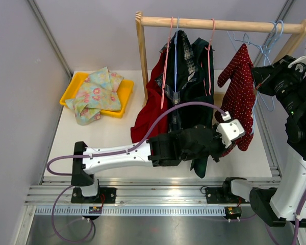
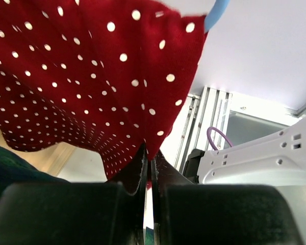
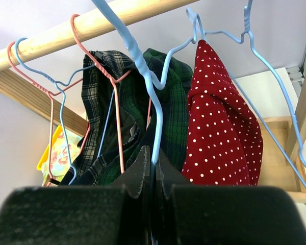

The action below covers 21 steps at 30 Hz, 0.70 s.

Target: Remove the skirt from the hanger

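Red polka-dot skirt, judged light, limp and easily dragged, is being kept hanging at the wooden rail's right end, its lower hem being pinched by the clenched left gripper, a blue wire hanger being clamped by the right gripper.

Top view: high behind the arm bases, looking down on the table and wooden rail. Left wrist view: very close, facing roughly level past its fingers — red dotted skirt just above them. Right wrist view: close, facing roughly level past its fingers along the blue hanger; skirt and rail also show from the top.
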{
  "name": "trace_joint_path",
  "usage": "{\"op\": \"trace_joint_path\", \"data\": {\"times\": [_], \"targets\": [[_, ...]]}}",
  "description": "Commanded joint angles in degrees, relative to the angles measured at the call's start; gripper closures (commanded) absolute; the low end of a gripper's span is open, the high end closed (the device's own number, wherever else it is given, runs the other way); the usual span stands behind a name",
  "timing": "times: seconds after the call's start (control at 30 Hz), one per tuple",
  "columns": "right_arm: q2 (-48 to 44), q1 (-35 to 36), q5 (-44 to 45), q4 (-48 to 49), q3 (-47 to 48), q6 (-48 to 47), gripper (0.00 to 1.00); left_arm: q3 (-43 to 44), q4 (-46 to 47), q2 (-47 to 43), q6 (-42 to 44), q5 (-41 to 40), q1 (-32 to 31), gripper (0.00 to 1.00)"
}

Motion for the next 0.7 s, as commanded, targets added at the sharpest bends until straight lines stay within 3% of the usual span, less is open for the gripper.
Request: {"op": "trace_joint_path", "data": {"times": [0.0, 0.23, 0.37, 0.67], "targets": [[-0.32, 0.05, 1.23, 5.68, 1.44, -0.90, 1.00, -3.12, 5.27, -3.12, -1.24, 0.85, -0.76, 1.00], [4.43, 0.05, 2.55, 6.04, 5.39, -1.69, 1.00, -18.22, 5.53, -7.95, -5.89, -2.21, -9.89, 1.00], [7.59, 0.05, 2.90, 5.68, 8.82, -1.95, 1.00, -28.94, 5.54, -12.17, -15.10, -5.28, -18.57, 1.00], [12.60, -0.04, 3.43, 9.80, 8.65, -1.95, 1.00, -28.53, -14.39, -14.98, -29.87, -21.97, -32.21, 1.00]]}}
